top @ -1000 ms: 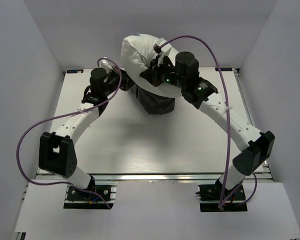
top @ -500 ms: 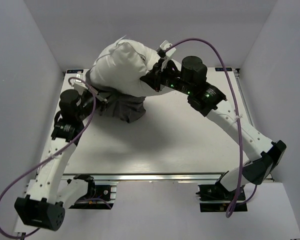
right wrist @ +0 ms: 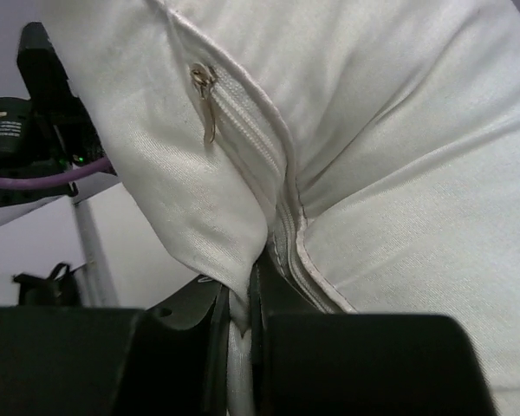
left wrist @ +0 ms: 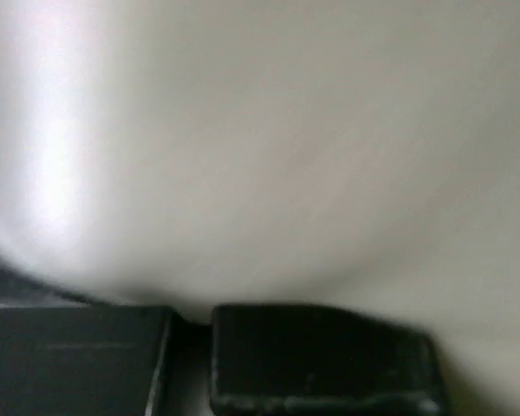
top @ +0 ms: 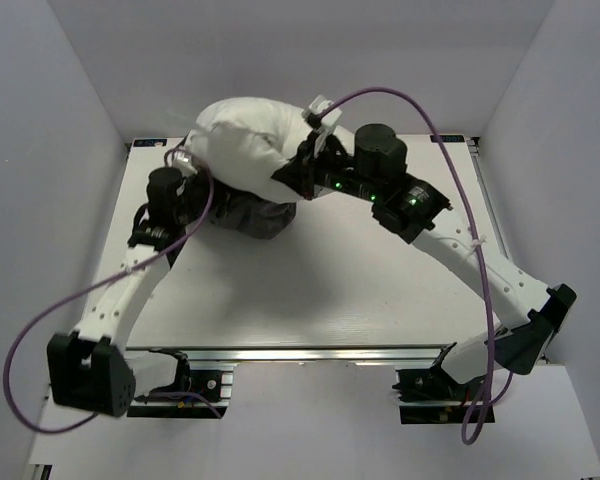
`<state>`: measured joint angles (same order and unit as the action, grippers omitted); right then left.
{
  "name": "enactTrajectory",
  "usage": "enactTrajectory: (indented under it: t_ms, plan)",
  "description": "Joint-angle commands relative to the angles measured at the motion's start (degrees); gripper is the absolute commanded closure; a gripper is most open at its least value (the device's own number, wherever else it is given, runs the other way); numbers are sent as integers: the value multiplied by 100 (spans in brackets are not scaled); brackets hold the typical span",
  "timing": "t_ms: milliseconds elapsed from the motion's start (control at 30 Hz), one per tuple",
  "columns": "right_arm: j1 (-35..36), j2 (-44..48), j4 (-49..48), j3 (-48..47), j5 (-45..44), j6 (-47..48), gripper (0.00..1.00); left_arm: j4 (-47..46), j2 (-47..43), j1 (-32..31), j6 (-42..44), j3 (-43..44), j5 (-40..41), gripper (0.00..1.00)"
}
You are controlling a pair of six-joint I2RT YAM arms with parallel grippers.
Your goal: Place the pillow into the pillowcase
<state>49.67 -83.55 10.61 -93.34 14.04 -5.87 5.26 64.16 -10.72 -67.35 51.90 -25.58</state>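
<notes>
**Position of the work.** The pillow (top: 242,140) sat in the upper centre-left of the top view. It was raised off the table (top: 330,290), and its long axis ran roughly left to right across the frame, dipping slightly toward the right. The pillowcase (top: 252,213) lay bunched directly below it in the frame, touching its underside. Whether any part of the pillow already sat inside the opening could not be told.

**Controlling relation.** The case lay below and slightly left of the right gripper (top: 302,178), which met the pillow at its right end. The left gripper (top: 183,165) stood at the opposite, left end, just beside the case, and was the nearer of the two to the dark fabric. By judgement, the next move called for the pillow to be driven along its long axis, down and left into the case, while the case mouth was held back.

**Right fingers.** In the right wrist view the fingers (right wrist: 347,364) were clenched on a fold of the pillow's zipped seam, with white cloth pinched in the narrow slot between them. The zip pull (right wrist: 206,100) hung above the grip, in the upper left of that frame.

**Left fingers.** In the left wrist view the fingers (left wrist: 321,355) were drawn together at the bottom edge, with blurred white pillow filling the rest of the frame and lying against them. No cloth was visible between them, so whether they pinched the case could not be told.
</notes>
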Motion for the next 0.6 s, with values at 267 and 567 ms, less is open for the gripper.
enactTrajectory:
  t_ms: [267,567]
  plan:
    - [-942,436,-121,-1247,28,-142,100,-773,4198,-711,258,5660,-1317,100]
    - [-537,-231,-270,-1995,-86,51,100,-1359,4346,-1283,-164,5940,-1415,100]
